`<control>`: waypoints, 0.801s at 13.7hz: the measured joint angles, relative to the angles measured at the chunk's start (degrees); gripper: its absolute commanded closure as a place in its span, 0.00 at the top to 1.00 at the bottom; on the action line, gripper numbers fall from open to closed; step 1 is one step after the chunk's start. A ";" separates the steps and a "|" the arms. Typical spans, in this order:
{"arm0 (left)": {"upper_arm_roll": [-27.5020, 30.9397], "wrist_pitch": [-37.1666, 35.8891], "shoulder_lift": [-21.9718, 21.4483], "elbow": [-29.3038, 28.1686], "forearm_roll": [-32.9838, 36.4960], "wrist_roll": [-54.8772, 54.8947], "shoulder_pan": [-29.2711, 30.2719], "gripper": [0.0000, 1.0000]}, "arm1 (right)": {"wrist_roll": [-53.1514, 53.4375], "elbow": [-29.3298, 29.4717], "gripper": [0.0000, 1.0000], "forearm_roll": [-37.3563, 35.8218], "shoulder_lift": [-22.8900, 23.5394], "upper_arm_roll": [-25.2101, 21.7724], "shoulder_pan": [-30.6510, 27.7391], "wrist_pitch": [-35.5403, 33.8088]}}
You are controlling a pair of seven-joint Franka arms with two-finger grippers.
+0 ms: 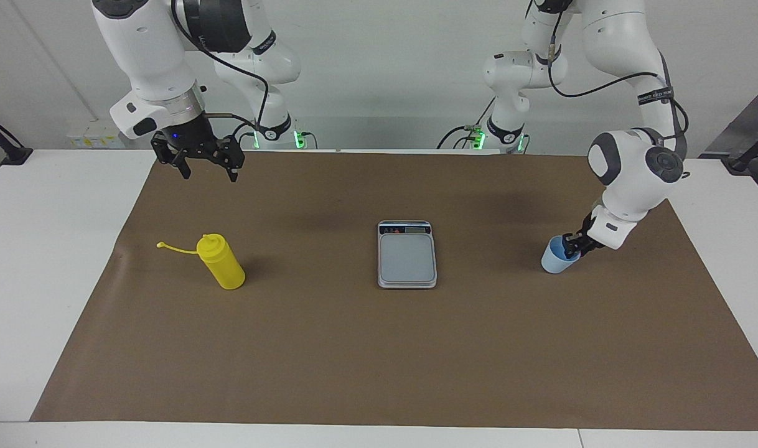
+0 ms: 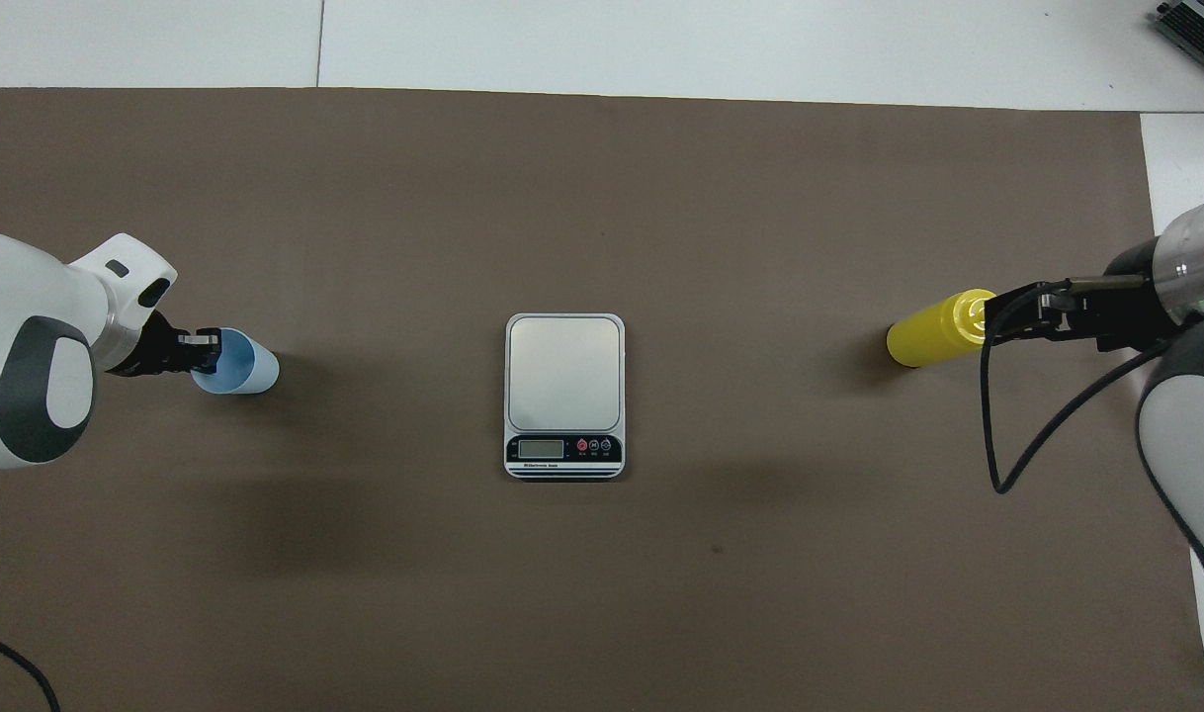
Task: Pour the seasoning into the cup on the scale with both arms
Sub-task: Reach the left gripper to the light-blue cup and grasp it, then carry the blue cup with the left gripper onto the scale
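The light-blue cup (image 1: pixel 558 257) stands upright on the brown mat (image 1: pixel 379 348) at the left arm's end of the desk (image 1: pixel 37 261), level with the scale and well apart from it. The left gripper (image 1: pixel 569 248) is down at the cup's rim on the side toward that end of the desk, its fingers closed on the cup's wall, one inside the mouth and one outside. The scale (image 1: pixel 407 254) lies flat at the middle of the mat, its weighing plate bare and its display strip at the end nearer to the robots. The yellow seasoning bottle (image 1: pixel 221 261) stands on the mat at the right arm's end, tilted in the facing view, its cap strap (image 1: pixel 175 248) sticking out sideways toward the desk's edge. The right gripper (image 1: pixel 206 170) hangs in the air over the mat, high above the bottle and clear of it, fingers spread wide and holding nothing
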 measured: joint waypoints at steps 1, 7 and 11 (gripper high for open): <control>-0.11 -1.57 0.03 1.22 -0.12 0.00 -0.04 0.00 | 0.00 0.00 1.00 0.00 0.00 0.00 0.00 0.00; -0.51 -12.65 1.37 14.27 -2.18 -0.18 -0.30 0.00 | 0.00 0.00 1.00 0.00 0.00 0.00 0.00 0.00; -1.22 -13.00 2.59 17.91 -2.55 -5.66 -3.53 0.00 | 0.00 0.00 1.00 0.00 0.00 0.00 0.00 0.00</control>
